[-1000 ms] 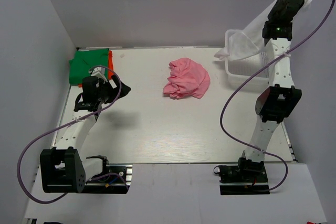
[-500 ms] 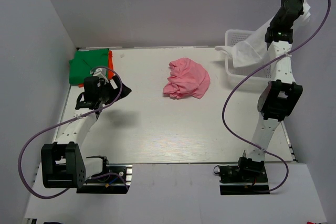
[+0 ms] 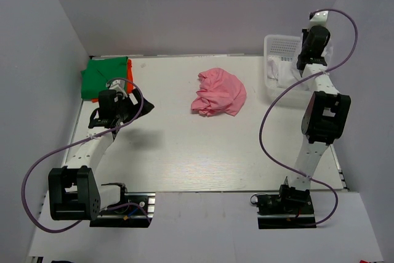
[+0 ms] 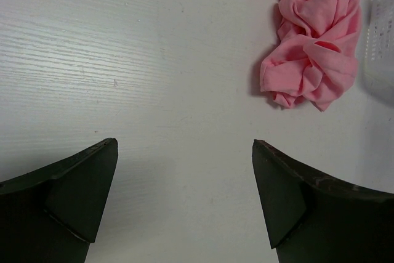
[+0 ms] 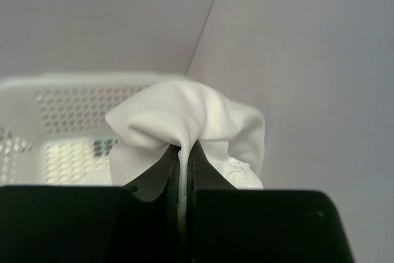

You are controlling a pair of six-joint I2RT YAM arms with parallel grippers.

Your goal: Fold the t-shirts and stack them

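T-shirts, count: four were seen, one of each colour.
Salmon pink t-shirt [image 3: 218, 92]: it lay crumpled in a heap on the table [image 3: 184, 152], ahead of the left pincer [image 4: 183, 152] and to one side of it, well apart from its tips.
Green t-shirt [image 3: 104, 75]: it lay folded flat at the far left corner, close beside the left pincer, on the side away from the pink heap.
Orange t-shirt [image 3: 130, 82]: it lay under the green one, with only a narrow edge showing on the side toward the left pincer.
White t-shirt [image 5: 184, 118]: it was caught in the right pincer [image 5: 183, 152] and bulged out in front of its tips; the rest hung down into the basket [image 3: 277, 44].
Basket, count: one, white plastic with a lattice wall, directly below and beyond the right pincer.
Arms, count: two.
Left arm [image 3: 92, 146]: it was bent low over the left part of the table, with its wrist turned toward the middle.
Left pincer, state: it was released, with the jaws spread very wide; it hung above bare table, holding nothing and touching nothing.
Right arm [image 3: 323, 115]: it stood tall on the right side, with its upper part reaching to the far right corner and its wrist raised above the basket.
Right pincer, state: it was clenched, with the two fingers nearly together and a thin fold of the white t-shirt pinched between them.
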